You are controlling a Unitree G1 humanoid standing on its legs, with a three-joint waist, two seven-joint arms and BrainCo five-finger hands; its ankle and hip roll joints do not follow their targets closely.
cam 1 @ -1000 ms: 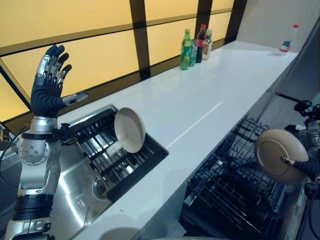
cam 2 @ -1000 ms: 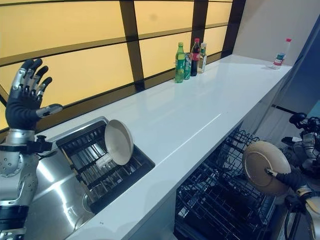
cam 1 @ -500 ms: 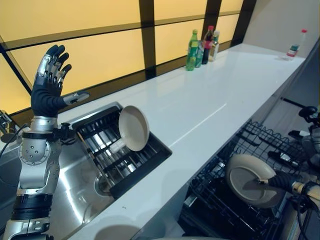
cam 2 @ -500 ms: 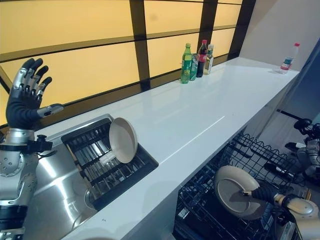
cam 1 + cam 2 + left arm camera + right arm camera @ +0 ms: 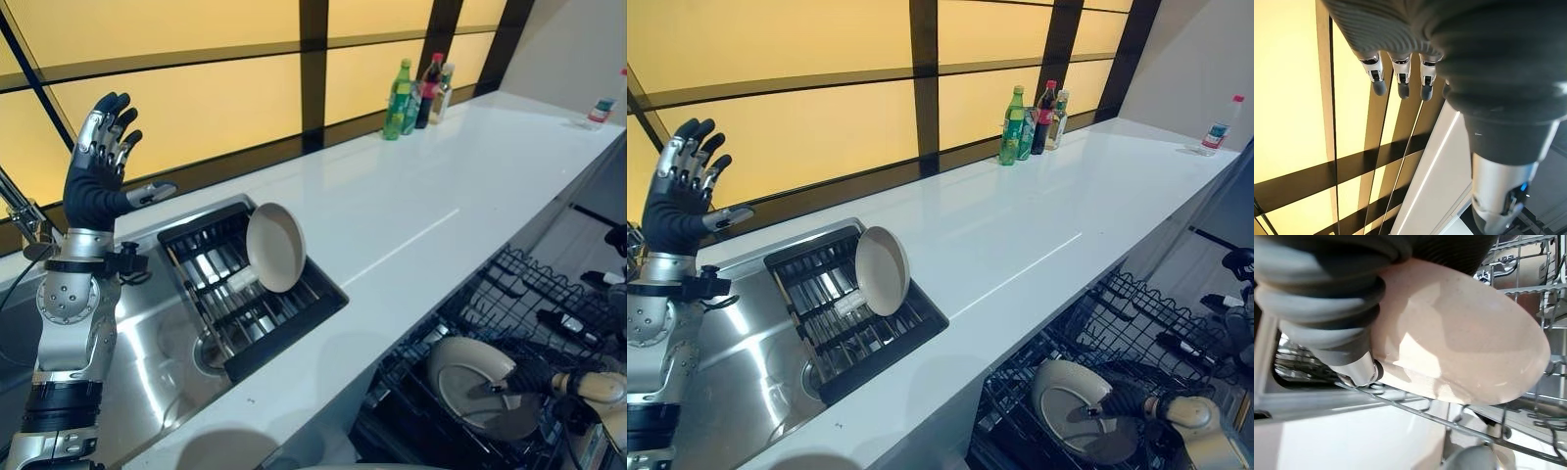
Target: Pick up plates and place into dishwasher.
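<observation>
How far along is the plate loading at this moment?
Nothing looks finished yet. In hand: the right hand pinches a beige plate down among the wires of the dishwasher rack, not released. Left: a second plate stands on edge in the sink drying rack. The left hand is raised, open and empty.

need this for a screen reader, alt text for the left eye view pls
The robot's right hand holds a beige plate down in the dishwasher rack below a long white counter. A second plate leans in a black drying rack over the sink, beside the raised, open left hand.
</observation>
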